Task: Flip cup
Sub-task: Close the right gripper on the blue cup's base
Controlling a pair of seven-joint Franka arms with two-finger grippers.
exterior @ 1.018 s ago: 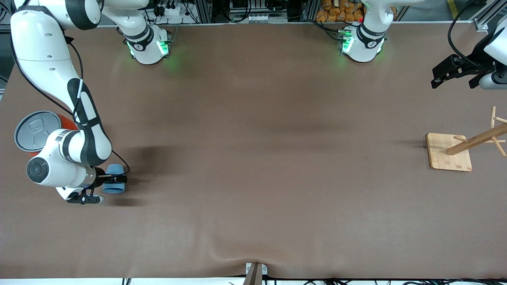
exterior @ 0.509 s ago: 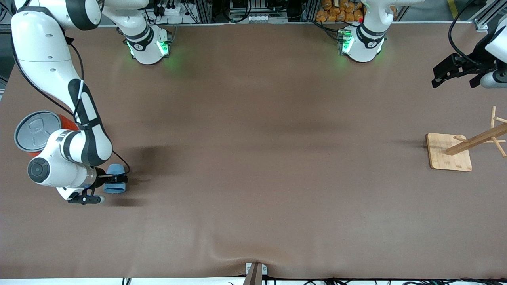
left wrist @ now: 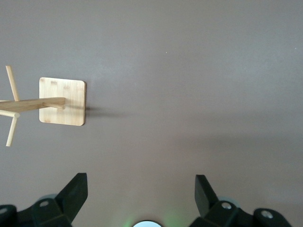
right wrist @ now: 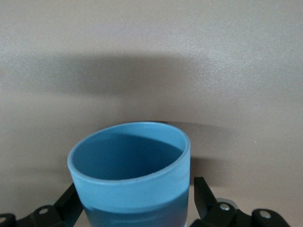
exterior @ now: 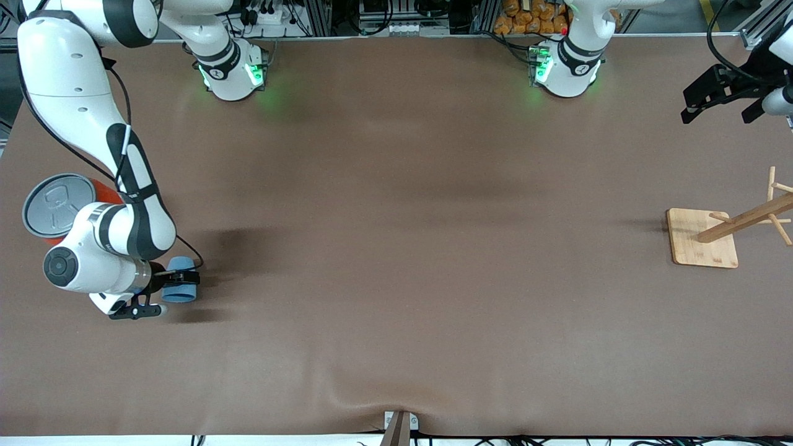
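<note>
One right hand (exterior: 180,287) open around cup (exterior: 180,280), left hand (left wrist: 141,196) spread above table edge (exterior: 759,148).

Orange-red can (exterior: 93,192) with grey lid (exterior: 59,205) stands upright on the brown table (exterior: 396,248). Wooden peg stand (exterior: 703,237) occupies the left arm's end.

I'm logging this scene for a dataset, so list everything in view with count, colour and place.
cup: one, light blue, between the right hand's open fingers on the table at the right arm's end, near the can.
can: one, orange-red with a grey lid, at the right arm's end.
rack: one, pale wood, square base with pegs, at the left arm's end.
table: one, brown.
right hand: one, black fingers, open around the cup.
left hand: one, black, open, waiting over the table at the left arm's end.
</note>
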